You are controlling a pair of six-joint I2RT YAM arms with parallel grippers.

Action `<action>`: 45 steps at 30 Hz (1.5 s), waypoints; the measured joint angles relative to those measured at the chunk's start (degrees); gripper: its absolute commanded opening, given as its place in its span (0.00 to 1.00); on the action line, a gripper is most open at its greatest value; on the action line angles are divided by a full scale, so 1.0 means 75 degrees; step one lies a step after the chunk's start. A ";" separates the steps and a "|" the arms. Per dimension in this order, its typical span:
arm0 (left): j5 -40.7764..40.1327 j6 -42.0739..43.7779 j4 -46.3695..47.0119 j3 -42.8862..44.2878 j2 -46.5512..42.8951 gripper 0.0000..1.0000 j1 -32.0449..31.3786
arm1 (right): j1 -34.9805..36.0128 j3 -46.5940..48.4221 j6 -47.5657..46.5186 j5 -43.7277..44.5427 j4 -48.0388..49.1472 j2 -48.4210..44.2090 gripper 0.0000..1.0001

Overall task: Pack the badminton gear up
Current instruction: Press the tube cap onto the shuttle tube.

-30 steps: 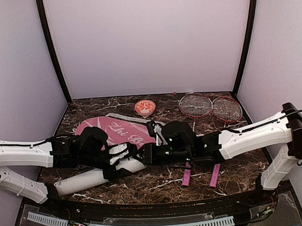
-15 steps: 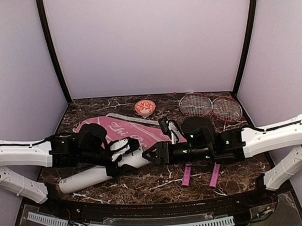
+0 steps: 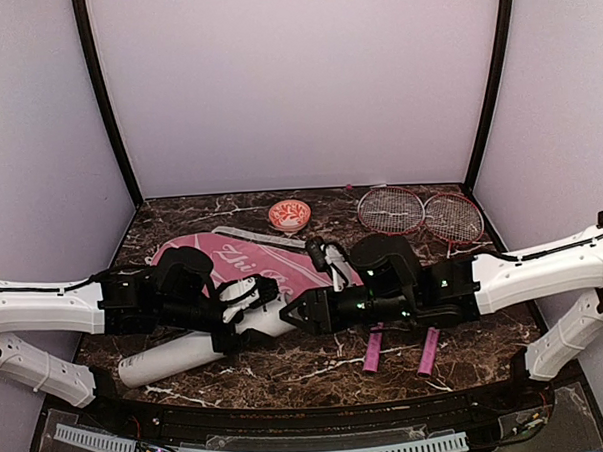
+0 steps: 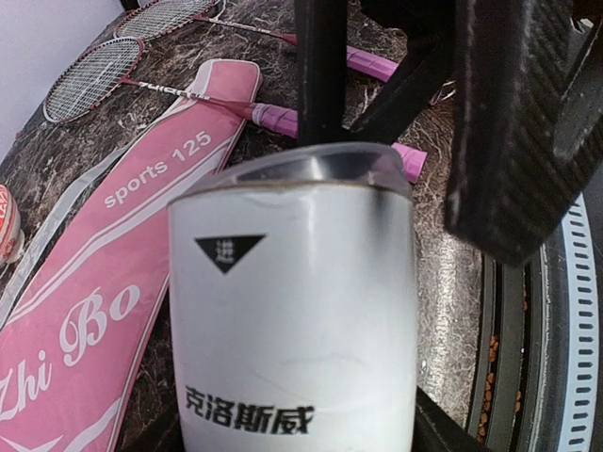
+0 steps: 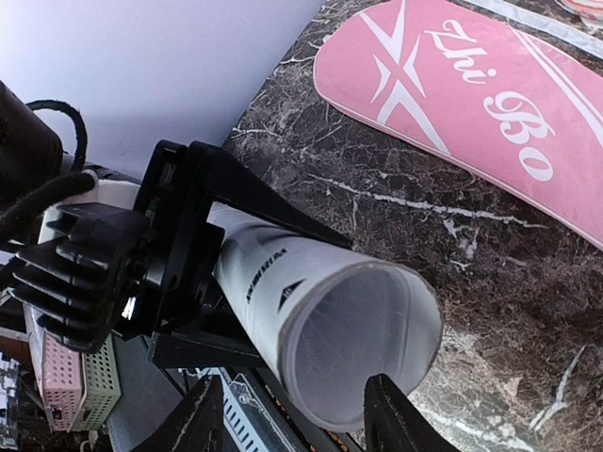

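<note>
At the tube [image 3: 162,360] mouth, right claw [image 3: 295,314] is half open and closing; left claw [image 3: 245,314] grips the tube.

The tube [image 3: 162,362] lies before the racket cover [image 3: 233,261], rackets [image 3: 391,210] to its right, bowl [image 3: 289,215] behind.

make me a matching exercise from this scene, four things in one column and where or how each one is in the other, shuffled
Things
1. white tube
2. pink cover
3. two rackets
4. patterned bowl

Place or state
a. back middle of the table
b. lying flat, printed "Zhi Bo"
c. clamped in the left gripper, lifted at its open end
d. right rear of the table, side by side

Pairs: 1-c, 2-b, 3-d, 4-a
</note>
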 measured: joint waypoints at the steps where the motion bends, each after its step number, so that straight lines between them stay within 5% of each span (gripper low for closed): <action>1: 0.0012 -0.0003 0.0000 0.0000 0.0000 0.64 0.0000 | 0.0000 0.0090 -0.0061 0.0006 -0.0012 0.0067 0.48; 12: 0.0029 -0.0003 -0.0125 0.0000 0.0000 0.64 0.0003 | 0.0146 0.0726 -0.0411 0.0134 -0.0125 0.0731 0.37; 45: 0.0163 -0.0437 -0.1163 -0.0277 0.0026 0.64 0.0262 | 0.0493 0.1545 0.1189 0.0784 -0.0076 0.2387 0.37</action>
